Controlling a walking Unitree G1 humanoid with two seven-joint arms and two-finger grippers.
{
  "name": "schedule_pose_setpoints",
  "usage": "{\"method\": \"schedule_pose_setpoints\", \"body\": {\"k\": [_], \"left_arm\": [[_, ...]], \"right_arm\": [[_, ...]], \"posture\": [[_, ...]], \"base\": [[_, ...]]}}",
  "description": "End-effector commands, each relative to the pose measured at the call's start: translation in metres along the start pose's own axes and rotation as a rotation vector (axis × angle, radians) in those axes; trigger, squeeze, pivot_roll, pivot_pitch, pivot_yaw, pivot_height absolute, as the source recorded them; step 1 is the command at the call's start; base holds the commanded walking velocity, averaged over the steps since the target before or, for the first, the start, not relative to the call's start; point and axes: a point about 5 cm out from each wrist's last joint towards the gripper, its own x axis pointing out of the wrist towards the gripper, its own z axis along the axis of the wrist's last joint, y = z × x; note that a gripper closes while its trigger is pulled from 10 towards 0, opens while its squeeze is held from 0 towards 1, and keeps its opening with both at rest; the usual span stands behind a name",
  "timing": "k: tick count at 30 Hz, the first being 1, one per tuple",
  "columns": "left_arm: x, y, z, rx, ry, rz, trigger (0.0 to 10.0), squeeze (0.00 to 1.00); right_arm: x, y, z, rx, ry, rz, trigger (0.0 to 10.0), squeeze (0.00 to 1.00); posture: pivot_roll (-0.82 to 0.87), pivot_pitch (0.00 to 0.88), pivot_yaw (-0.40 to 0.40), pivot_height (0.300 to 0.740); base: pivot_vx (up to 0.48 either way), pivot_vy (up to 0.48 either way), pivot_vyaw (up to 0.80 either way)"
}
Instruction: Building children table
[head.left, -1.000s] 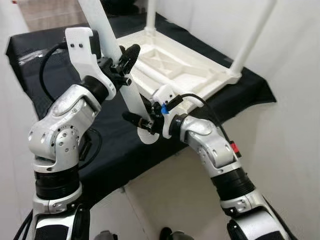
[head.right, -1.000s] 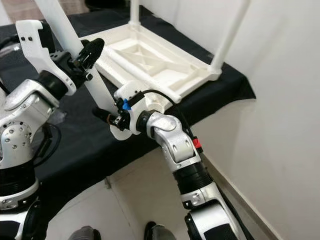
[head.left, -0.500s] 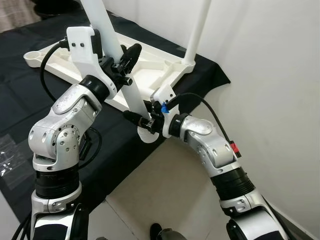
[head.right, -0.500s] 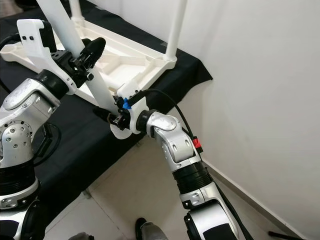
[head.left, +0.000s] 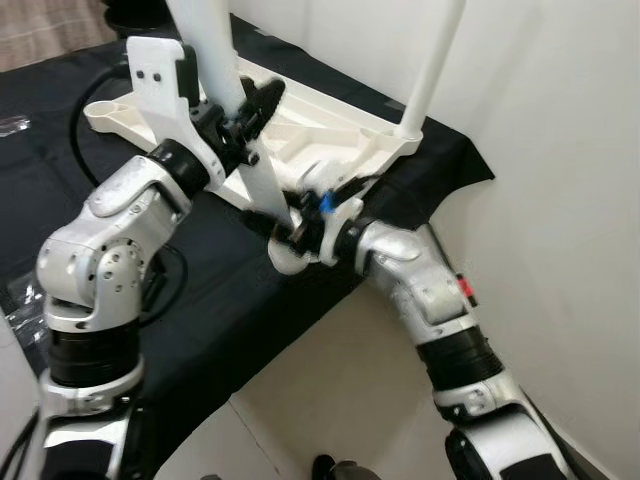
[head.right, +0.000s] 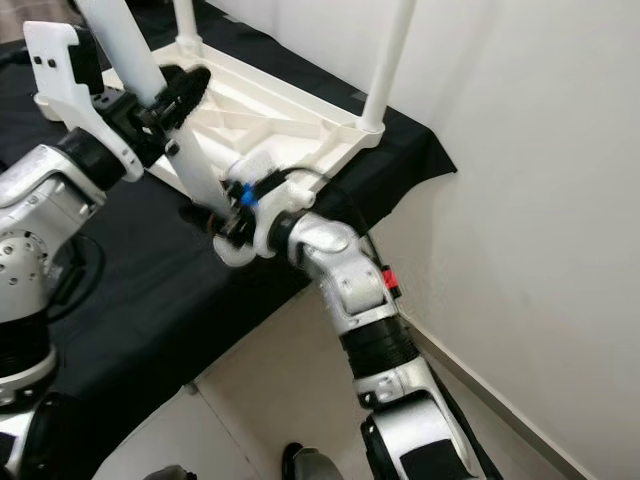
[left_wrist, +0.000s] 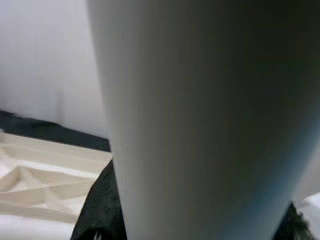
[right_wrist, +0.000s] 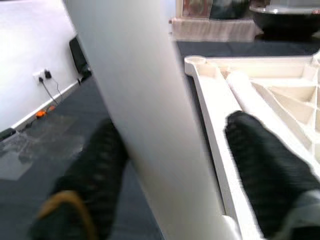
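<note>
The table lies upside down beyond both jaws, with two legs fitted. A loose leg is clamped in left gripper, with right gripper open around it, still unmounted.

My arms were silver, jointed with black bands and small screws. Behind my jaws sat white brackets, black cables looping; blue tag and red patch marked the right.
</note>
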Motion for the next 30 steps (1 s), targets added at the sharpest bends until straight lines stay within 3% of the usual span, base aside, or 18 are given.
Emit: {"method": "schedule_pose_setpoints", "body": {"k": [1, 3, 4, 10, 12, 16, 20, 30], "left_arm": [[-0.003, 0.008, -0.01, 0.006, 0.066, 0.012, 10.0, 0.0], [-0.002, 0.01, -0.009, 0.016, 0.069, 0.009, 10.0, 0.0], [-0.001, 0.011, -0.009, 0.022, 0.077, -0.017, 10.0, 0.0], [0.003, 0.019, -0.01, 0.03, 0.103, -0.096, 10.0, 0.0], [0.013, 0.023, -0.005, -0.003, 0.109, -0.194, 10.0, 0.0], [0.015, 0.023, -0.004, -0.018, 0.106, -0.239, 10.0, 0.0], [0.026, 0.02, -0.003, -0.093, 0.105, -0.362, 10.0, 0.0], [0.046, 0.007, 0.018, -0.22, 0.048, -0.589, 10.0, 0.0]], "right_arm": [[-0.011, -0.019, 0.009, 0.002, -0.051, -0.101, 10.0, 1.0], [-0.012, -0.021, 0.01, -0.006, -0.048, -0.111, 10.0, 1.0], [-0.012, -0.025, 0.011, -0.005, -0.041, -0.113, 10.0, 0.0], [-0.012, -0.029, 0.012, 0.043, 0.01, -0.015, 10.0, 0.0], [-0.016, -0.024, 0.009, 0.048, 0.083, 0.162, 10.0, 0.0], [-0.018, -0.021, 0.009, 0.069, 0.098, 0.228, 10.0, 0.0], [-0.02, -0.009, 0.014, 0.108, 0.095, 0.418, 10.0, 0.0], [-0.009, 0.005, 0.012, 0.142, 0.131, 0.528, 10.0, 0.0]], "posture": [[0.05, 0.103, -0.075, 0.74], [0.05, 0.106, -0.077, 0.74], [0.05, 0.106, -0.077, 0.74], [0.05, 0.113, -0.079, 0.74], [0.06, 0.118, -0.079, 0.74], [0.06, 0.118, -0.079, 0.74], [0.05, 0.128, -0.076, 0.74], [0.05, 0.141, -0.075, 0.74]], "base": [[0.0, 0.0, 0.0], [0.0, 0.0, 0.0], [0.0, 0.0, 0.0], [0.0, 0.0, 0.0], [0.0, 0.0, 0.0], [0.0, 0.0, 0.0], [0.0, 0.0, 0.0], [0.0, 0.0, 0.0]]}}
